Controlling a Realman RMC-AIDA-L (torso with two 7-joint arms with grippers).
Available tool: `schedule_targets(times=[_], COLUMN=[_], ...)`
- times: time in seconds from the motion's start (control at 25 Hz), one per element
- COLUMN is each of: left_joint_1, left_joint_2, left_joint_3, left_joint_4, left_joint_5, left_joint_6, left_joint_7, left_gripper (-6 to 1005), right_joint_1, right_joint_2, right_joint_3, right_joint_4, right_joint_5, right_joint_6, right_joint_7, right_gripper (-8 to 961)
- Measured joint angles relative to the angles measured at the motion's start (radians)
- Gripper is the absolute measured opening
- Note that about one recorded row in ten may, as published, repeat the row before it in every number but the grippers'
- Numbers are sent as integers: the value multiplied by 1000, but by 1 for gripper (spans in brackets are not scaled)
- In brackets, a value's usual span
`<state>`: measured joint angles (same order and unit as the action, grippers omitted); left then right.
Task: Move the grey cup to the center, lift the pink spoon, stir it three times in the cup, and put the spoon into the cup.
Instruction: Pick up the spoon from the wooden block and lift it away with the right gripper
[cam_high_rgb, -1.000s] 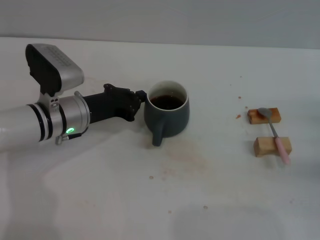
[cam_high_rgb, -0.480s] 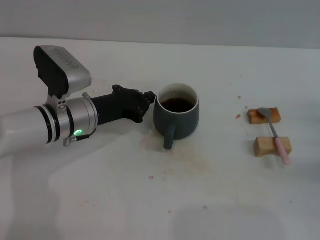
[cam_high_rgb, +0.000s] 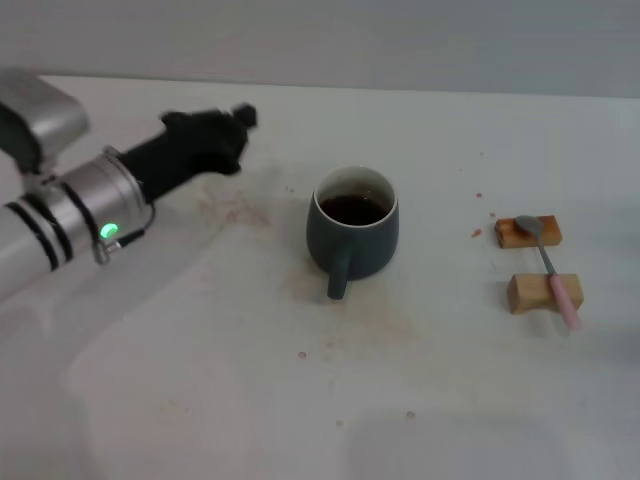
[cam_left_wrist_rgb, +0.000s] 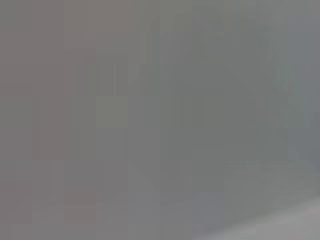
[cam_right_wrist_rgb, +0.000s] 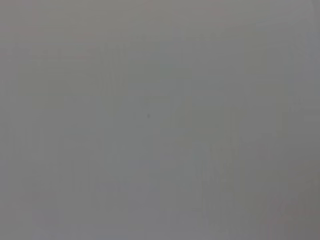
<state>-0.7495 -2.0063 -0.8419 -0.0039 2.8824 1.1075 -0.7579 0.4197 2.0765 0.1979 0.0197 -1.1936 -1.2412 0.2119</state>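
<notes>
Grey cup (cam_high_rgb: 352, 233): upright on the worktop (cam_high_rgb: 200, 380), about mid-scene; dark liquid inside, white interior, loop handle turned toward me. Nothing touching it.
Pink spoon (cam_high_rgb: 549, 268): well to the right of the cup, lying across two wooden blocks (cam_high_rgb: 543, 292); metal bowl on the far block, pink handle end past the near block, on my side.
Blocks: side by side, apart from ea. other, far one stained reddish-brown on top.
My left hand (cam_high_rgb: 232, 125): up and to the left of the cup, farther back, well apart from it; holding nothing. Open or closed: can't tell from the head view, fingertips too dark and bunched.
Left arm: comes in from the left edge, silver wrist w/ green light lit.
My right hand: not seen in any view.
Worktop: white, w/ brownish smears left of the cup and in front of it, plus small specks near the blocks.
Wrist cams: both show plain grey, nothing to make out.
</notes>
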Motion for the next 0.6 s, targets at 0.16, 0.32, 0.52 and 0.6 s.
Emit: schedule_targets(times=[0.16,0.32,0.52,0.6], left_joint_1=[74,154,198,196], left_joint_2=[6,-7,-36,-39], left_joint_3=[-191,-369,-482,-491], left_joint_4=[-62,-154,-204,-206], left_joint_5=[-1,-1,1,2], left_joint_6=[38,29,22,12], left_joint_7=[69,132,202,205], left_gripper=[104,106,298,394], right_joint_1=[-11,-25,-49,-67], right_joint_2=[0,1,1,3], right_joint_3=[-5,-50,-138,-182], right_joint_4=[17,47,109,148], right_joint_5=[-2,-4,-4,-5], right_joint_6=[-24,-84,-171,-204], right_joint_7=[-1,-4,-6,-7], right_gripper=[607,608,607,607])
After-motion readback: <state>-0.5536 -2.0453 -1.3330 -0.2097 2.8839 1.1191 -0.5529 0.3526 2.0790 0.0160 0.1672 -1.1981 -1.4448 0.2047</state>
